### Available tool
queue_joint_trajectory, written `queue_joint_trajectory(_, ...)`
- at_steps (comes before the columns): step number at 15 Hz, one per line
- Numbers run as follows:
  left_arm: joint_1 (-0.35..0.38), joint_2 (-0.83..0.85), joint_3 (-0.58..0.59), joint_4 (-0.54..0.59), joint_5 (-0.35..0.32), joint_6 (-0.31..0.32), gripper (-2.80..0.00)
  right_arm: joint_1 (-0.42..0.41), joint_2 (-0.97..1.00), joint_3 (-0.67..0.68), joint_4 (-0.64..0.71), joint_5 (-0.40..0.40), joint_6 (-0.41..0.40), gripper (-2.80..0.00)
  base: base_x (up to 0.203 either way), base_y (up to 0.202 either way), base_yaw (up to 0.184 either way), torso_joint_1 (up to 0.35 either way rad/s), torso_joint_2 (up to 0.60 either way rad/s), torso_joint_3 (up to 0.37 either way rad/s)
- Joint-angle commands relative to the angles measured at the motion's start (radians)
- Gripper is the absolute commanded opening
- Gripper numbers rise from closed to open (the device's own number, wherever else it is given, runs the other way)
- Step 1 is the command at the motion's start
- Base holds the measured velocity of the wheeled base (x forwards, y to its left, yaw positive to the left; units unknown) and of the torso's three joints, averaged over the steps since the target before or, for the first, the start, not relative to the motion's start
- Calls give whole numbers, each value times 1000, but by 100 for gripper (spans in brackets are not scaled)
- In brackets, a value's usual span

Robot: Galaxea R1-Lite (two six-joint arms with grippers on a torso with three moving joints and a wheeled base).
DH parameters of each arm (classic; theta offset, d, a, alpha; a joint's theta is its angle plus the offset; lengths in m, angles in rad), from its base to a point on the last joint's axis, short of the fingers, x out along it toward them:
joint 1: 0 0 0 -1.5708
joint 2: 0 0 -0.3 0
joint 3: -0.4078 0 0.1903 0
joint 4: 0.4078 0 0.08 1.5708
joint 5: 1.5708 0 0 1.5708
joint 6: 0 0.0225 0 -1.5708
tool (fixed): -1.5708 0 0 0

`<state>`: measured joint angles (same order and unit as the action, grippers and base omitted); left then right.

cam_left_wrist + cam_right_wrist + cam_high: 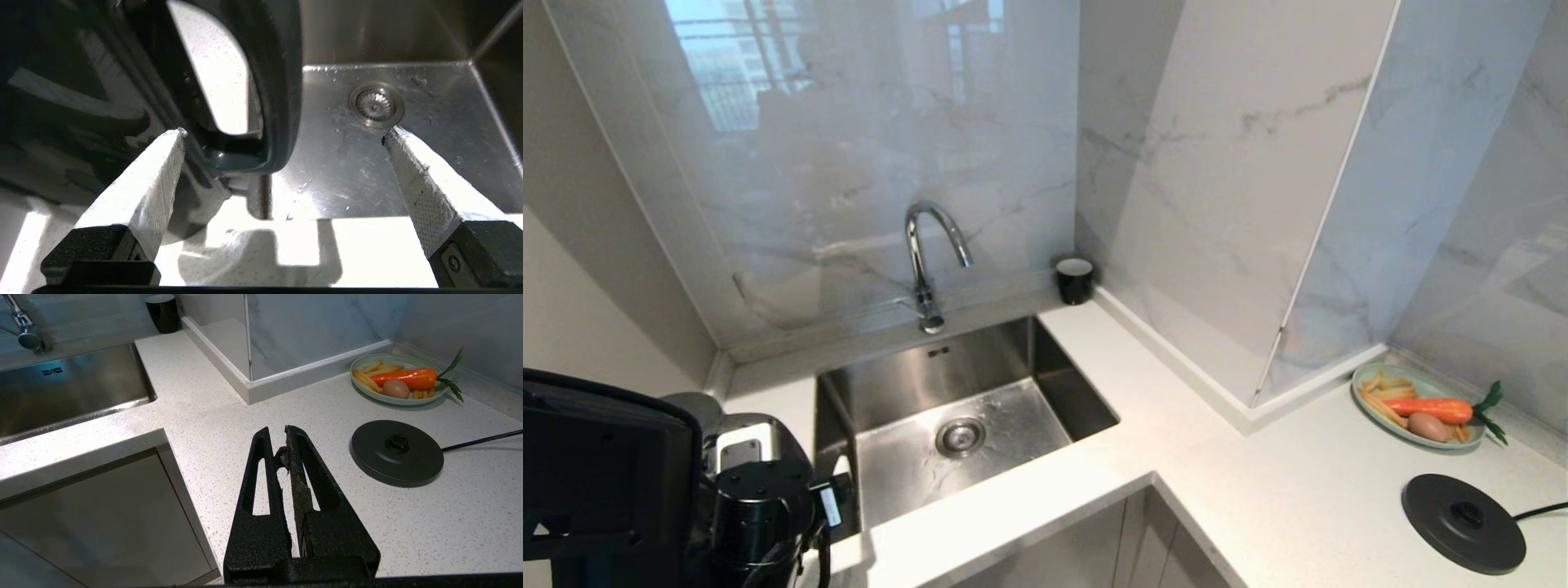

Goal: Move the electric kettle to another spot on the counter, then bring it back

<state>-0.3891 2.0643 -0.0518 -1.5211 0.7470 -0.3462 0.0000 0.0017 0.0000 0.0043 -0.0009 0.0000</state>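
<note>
1. Electric kettle (261, 81) stands upright on the desk (1307, 506) left of the sink (964, 408), far from its base disc (1462, 523) at the right end.
2. Left claw (286, 134) spread wide, gripping nothing; the loop handle's lower bend lies between the fingers, nearer one finger (151, 175); handle runs upright.
3. Right claw (282, 445) closed, empty, parked near the disc; left arm is nearer the kettle.
4. Judgement: advance, then close on handle.

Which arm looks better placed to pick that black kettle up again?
The left. Its tool is open around the electric kettle, with the handle between its fingers. The right tool is shut, over by the base disc.
</note>
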Motion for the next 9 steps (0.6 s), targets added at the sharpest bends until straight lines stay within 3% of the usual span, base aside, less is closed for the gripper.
queue_joint_trajectory(1,0,-1,15,-9,5,-5,0,0,0,0,0,0,0,-280,0,0,0,0,0,0)
queue_joint_trajectory(9,-55,-76,53,-9,19,-11,0,0,0,0,0,-1,0,-280,0,0,0,0,0,0)
